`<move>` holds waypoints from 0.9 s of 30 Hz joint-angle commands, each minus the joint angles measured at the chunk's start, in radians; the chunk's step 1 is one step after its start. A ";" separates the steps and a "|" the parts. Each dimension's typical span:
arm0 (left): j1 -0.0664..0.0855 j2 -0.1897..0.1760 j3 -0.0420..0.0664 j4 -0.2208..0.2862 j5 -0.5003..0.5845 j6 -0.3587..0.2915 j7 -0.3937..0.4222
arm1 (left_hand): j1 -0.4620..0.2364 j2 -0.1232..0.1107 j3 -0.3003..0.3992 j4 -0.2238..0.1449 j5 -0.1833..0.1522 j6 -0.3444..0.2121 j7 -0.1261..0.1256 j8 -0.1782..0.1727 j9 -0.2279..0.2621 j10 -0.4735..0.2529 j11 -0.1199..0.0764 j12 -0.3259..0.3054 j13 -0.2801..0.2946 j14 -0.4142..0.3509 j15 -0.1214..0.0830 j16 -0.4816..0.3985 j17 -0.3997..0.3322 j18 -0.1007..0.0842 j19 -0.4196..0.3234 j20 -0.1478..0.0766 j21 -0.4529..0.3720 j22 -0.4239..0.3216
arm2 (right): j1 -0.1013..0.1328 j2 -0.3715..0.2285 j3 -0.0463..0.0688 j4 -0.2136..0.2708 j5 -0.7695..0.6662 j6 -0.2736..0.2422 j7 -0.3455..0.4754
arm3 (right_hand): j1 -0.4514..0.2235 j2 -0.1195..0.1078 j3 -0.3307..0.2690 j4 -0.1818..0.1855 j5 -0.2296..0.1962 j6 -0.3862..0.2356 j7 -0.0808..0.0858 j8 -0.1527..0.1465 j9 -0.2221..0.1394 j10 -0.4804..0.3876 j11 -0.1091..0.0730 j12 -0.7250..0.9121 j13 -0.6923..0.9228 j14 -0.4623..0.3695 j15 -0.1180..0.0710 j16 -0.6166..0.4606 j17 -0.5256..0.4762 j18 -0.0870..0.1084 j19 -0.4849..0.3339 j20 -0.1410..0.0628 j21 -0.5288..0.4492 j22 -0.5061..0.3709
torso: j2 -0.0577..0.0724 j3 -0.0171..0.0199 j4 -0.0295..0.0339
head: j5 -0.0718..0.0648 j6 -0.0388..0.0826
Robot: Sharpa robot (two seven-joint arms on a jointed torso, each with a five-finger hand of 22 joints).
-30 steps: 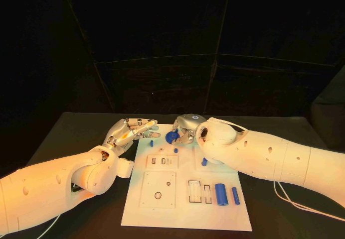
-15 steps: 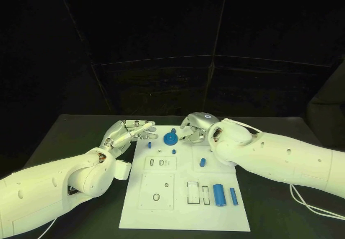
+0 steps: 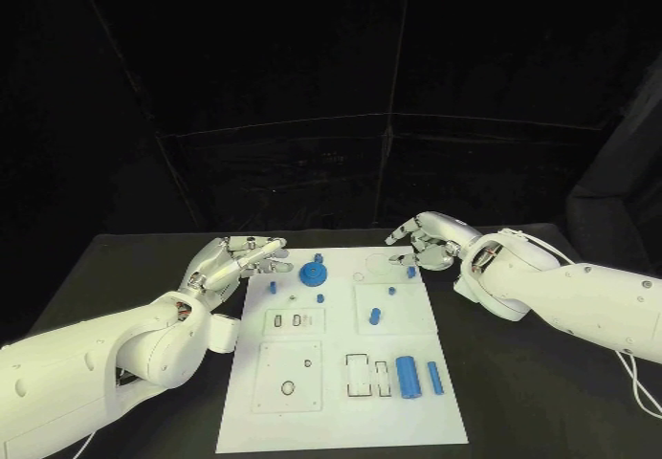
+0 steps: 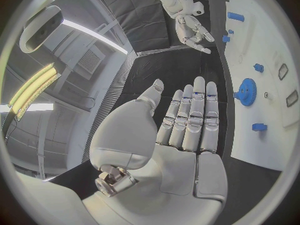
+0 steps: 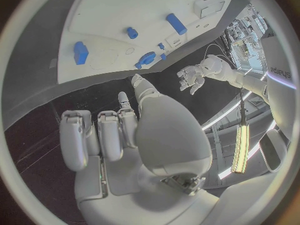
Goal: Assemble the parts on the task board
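The right robot hand has drawn back off the task board (image 3: 345, 363), leaving the blue gear (image 3: 313, 275) standing at its 12 o'clock end. Left robot hand (image 3: 231, 259) and right robot hand (image 3: 425, 241) are released, holding nothing.

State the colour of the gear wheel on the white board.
The gear wheel is blue; it shows best in the left wrist view, teeth visible.

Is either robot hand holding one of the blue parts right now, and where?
Nothing is held. The left hand and right hand are both empty, beside the task board.
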 commanded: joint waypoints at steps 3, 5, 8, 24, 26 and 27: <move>0.001 0.005 0.000 -0.008 0.001 0.015 0.004 | 0.001 0.009 -0.001 -0.002 0.003 -0.003 0.005 -0.006 0.000 -0.002 0.001 -0.002 -0.001 -0.004 0.006 -0.006 0.002 0.015 -0.001 0.005 -0.007 -0.001 | 0.001 -0.015 0.000 -0.030 0.073 0.020 0.095 | 0.002 -0.011 -0.003 -0.005 0.006 0.003 0.002 0.000 -0.002 -0.005 0.000 -0.006 0.102 0.068 0.001 -0.003 0.103 -0.011 0.069 0.002 -0.005 0.213 | 0.003 0.0027 0.0011 | -0.005 -0.001; 0.001 0.007 0.000 -0.013 0.001 0.016 0.004 | 0.002 0.010 -0.001 -0.003 0.003 -0.003 0.005 -0.006 0.000 -0.002 0.001 -0.003 -0.001 -0.004 0.006 -0.006 0.002 0.015 -0.001 0.005 -0.007 -0.002 | 0.001 -0.023 0.000 -0.049 0.072 0.040 0.091 | 0.002 -0.012 -0.004 -0.006 0.005 0.002 0.002 0.000 -0.002 -0.005 0.000 -0.006 0.102 0.068 0.001 -0.003 0.103 -0.011 0.068 0.002 -0.005 0.213 | 0.004 0.0038 0.0040 | -0.007 0.000; 0.001 0.009 0.000 -0.018 0.001 0.018 0.005 | 0.003 0.011 -0.001 -0.004 0.003 -0.003 0.005 -0.006 0.000 -0.002 0.001 -0.003 -0.001 -0.004 0.006 -0.007 0.002 0.015 -0.001 0.005 -0.007 -0.002 | 0.001 -0.030 0.000 -0.066 0.060 0.057 0.083 | 0.005 -0.012 -0.008 -0.012 -0.009 -0.008 0.004 -0.005 -0.004 -0.007 0.001 -0.010 0.099 0.067 0.002 -0.006 0.099 -0.010 0.065 0.002 -0.007 0.209 | 0.004 0.0050 0.0062 | -0.007 -0.002; 0.001 0.017 0.000 -0.024 0.020 0.025 0.006 | 0.010 0.016 0.003 -0.009 0.003 -0.004 0.005 -0.008 0.000 -0.003 0.001 -0.006 -0.001 -0.004 0.007 -0.010 0.002 0.015 -0.001 0.006 -0.009 -0.004 | -0.016 -0.025 -0.001 -0.115 0.015 0.125 0.048 | -0.001 -0.019 -0.034 -0.021 -0.027 -0.040 0.007 -0.018 -0.007 -0.020 0.005 -0.027 0.085 0.064 0.004 -0.014 0.087 -0.006 0.053 0.004 -0.013 0.193 | 0.004 0.0075 0.0058 | -0.015 -0.015; 0.001 0.018 0.000 -0.023 0.024 0.024 0.006 | 0.010 0.016 0.003 -0.009 0.003 -0.004 0.005 -0.008 0.000 -0.003 0.001 -0.006 -0.001 -0.004 0.007 -0.010 0.002 0.015 -0.001 0.006 -0.009 -0.004 | -0.018 -0.024 -0.001 -0.119 0.014 0.135 0.045 | -0.002 -0.020 -0.036 -0.021 -0.027 -0.041 0.008 -0.019 -0.007 -0.021 0.005 -0.027 0.085 0.064 0.005 -0.014 0.087 -0.006 0.054 0.005 -0.013 0.194 | 0.004 0.0073 0.0064 | -0.015 -0.015; 0.001 0.018 0.000 -0.023 0.025 0.024 0.006 | 0.010 0.016 0.003 -0.009 0.003 -0.004 0.005 -0.008 0.000 -0.003 0.001 -0.006 -0.001 -0.004 0.007 -0.010 0.002 0.015 -0.001 0.006 -0.009 -0.004 | -0.019 -0.024 -0.001 -0.120 0.014 0.138 0.044 | -0.002 -0.020 -0.037 -0.021 -0.027 -0.042 0.008 -0.019 -0.007 -0.020 0.005 -0.027 0.085 0.064 0.005 -0.014 0.088 -0.006 0.054 0.005 -0.013 0.194 | 0.004 0.0068 0.0071 | -0.016 -0.016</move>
